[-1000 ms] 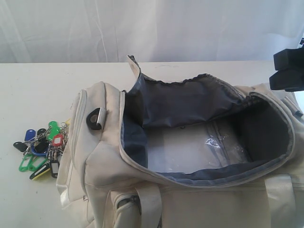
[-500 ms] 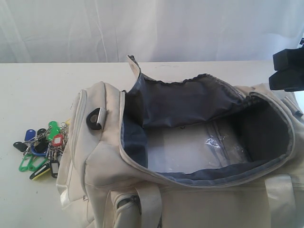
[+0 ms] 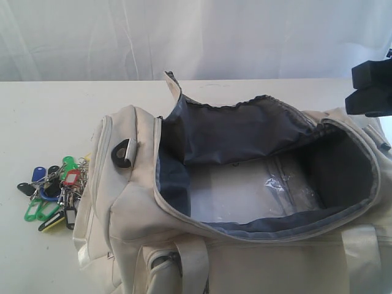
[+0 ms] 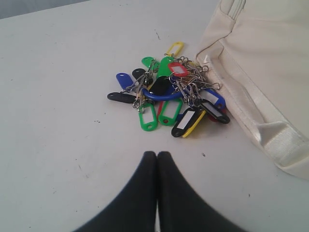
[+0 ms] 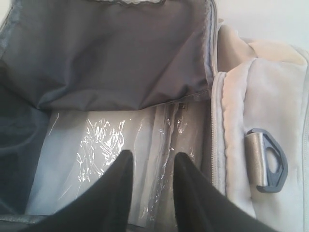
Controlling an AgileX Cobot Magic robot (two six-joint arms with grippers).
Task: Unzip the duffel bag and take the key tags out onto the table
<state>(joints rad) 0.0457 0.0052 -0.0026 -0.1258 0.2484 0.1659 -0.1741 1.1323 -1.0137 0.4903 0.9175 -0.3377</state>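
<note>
One duffel bag (image 3: pixel 141 208) lies unzipped on the surface (image 3: pixel 49 110), with one black strap ring (image 3: pixel 124 152) showing. One bunch of key tags (image 3: pixel 54 188), perhaps a dozen but too tangled to count, sits just beside the bag's end. The two left fingers (image 4: pixel 145 193) are pressed together near the tags. The two right fingers (image 5: pixel 116 188) stand apart, empty, over the bag's opening.

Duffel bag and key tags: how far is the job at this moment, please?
Done: the duffel bag is unzipped and gapes open; the key tags lie on the table beside its end. In hand: nothing; the left jaws are shut and empty near the tags, the right jaws open above the bag's inside. Left: apparently nothing; only clear plastic shows inside.
</note>
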